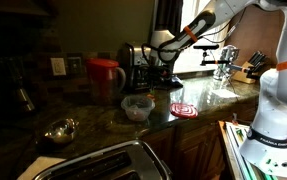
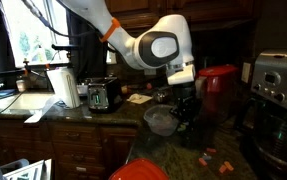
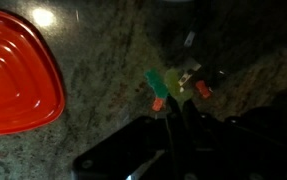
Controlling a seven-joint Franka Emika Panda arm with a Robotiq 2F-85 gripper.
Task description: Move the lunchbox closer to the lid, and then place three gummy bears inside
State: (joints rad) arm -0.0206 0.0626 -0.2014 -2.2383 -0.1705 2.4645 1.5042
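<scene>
Bare counter point(image 1: 161, 113) between lunchbox point(image 1: 137, 107) and lid point(image 1: 184, 109); red pitcher point(image 1: 104, 78) close behind lunchbox.

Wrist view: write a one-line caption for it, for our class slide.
Red lid at the left edge, a few coloured gummy bears clustered on the speckled stone counter.

Dark speckled granite tabletop point(image 3: 103, 50). In an exterior view, the clear lunchbox point(image 1: 137, 107) sits approx. mid-counter, w/ the red lid point(image 1: 183, 109) flat just to its right, not touching. Metal bowl point(image 1: 61, 129) is nearer & to the left. Red pitcher point(image 1: 104, 78) is farther back, left of the lunchbox. Wrist view: lid at the left edge, a few gummy bears point(image 3: 171, 85) (green, orange) clustered to its right, bare stone between. In an exterior view, more gummy bears point(image 2: 211, 155) lie scattered nearer, right of the lunchbox.
</scene>
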